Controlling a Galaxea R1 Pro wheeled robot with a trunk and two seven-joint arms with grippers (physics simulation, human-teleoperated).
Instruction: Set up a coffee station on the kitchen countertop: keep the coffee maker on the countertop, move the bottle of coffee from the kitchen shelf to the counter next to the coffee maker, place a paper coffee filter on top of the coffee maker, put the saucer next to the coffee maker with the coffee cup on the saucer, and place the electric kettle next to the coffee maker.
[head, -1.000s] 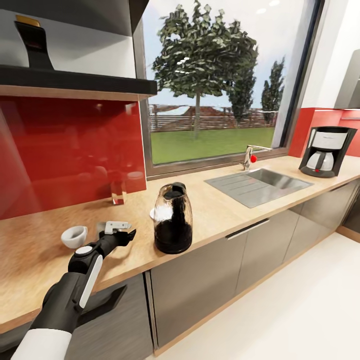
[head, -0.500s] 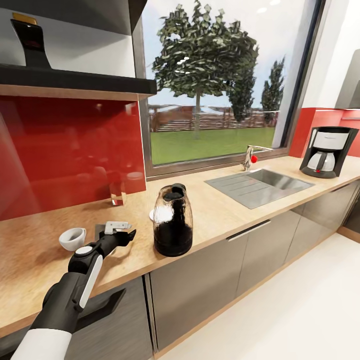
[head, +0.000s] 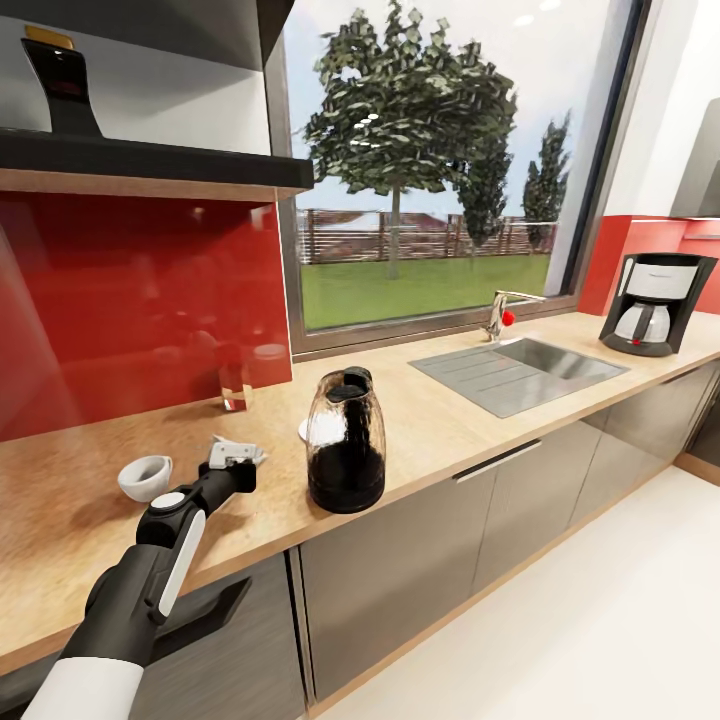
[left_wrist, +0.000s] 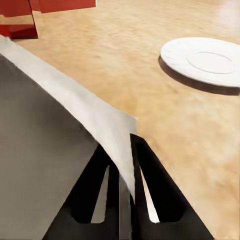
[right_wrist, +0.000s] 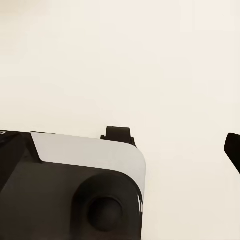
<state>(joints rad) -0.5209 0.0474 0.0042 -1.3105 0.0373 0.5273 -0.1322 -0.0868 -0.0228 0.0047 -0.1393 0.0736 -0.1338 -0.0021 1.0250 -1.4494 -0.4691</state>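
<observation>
A long beige wood-look worktop (head: 450, 425) runs from the lower left of the head view to the right edge, above glossy grey cabinet fronts (head: 440, 560), with a pale floor (head: 600, 640) at lower right. Behind it a red backsplash (head: 140, 300) fills the left, and a large window (head: 430, 160) shows a tree and lawn. A steel sink (head: 520, 370) with a tap (head: 500, 312) sits right of centre. The coffee maker (head: 655, 303) stands at the far right; the electric kettle (head: 346, 440) stands mid-frame, the saucer (left_wrist: 204, 61) just behind it. The coffee cup (head: 145, 476) stands upright at the left. The left gripper (head: 235, 462) has its jaws clenched on the paper coffee filter (left_wrist: 75, 150), above the worktop. The bottle of coffee (head: 60, 75) stands on the kitchen shelf (head: 150, 160), upper left. Whether the right gripper's (right_wrist: 175, 142) jaws are apart or closed, I cannot tell.
</observation>
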